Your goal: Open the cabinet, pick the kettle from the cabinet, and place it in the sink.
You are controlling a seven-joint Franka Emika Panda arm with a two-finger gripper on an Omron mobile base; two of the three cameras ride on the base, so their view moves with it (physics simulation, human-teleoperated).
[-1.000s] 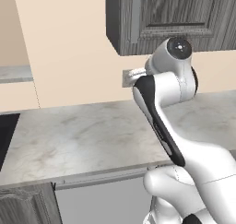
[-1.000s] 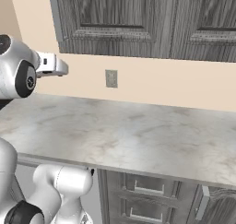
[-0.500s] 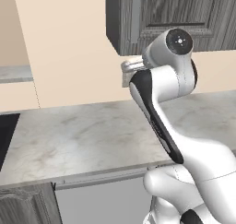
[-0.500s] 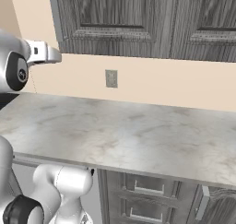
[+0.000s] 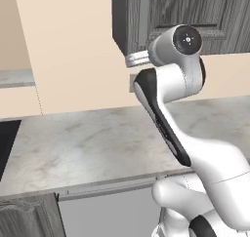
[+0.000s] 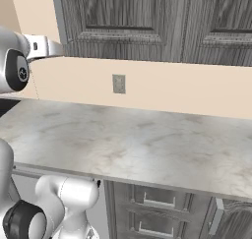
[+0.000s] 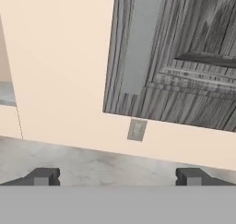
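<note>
One cabinet [image 7: 184, 57], shut; one tool [image 7: 115, 176], agape.

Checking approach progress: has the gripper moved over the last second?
Yes. In the right base view the gripper end of the arm has risen from below the cabinet bottom edge toward it, above the wall outlet.

Dark woodgrain cabinet [image 6: 133, 21] looks matt; pale veined marble counter [image 6: 128, 144] smooth, faintly glossy.

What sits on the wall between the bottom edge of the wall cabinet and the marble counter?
Below the cabinet, bare beige wall holds one small grey outlet plate above the counter; the right base view shows it, the hand view too.
</note>
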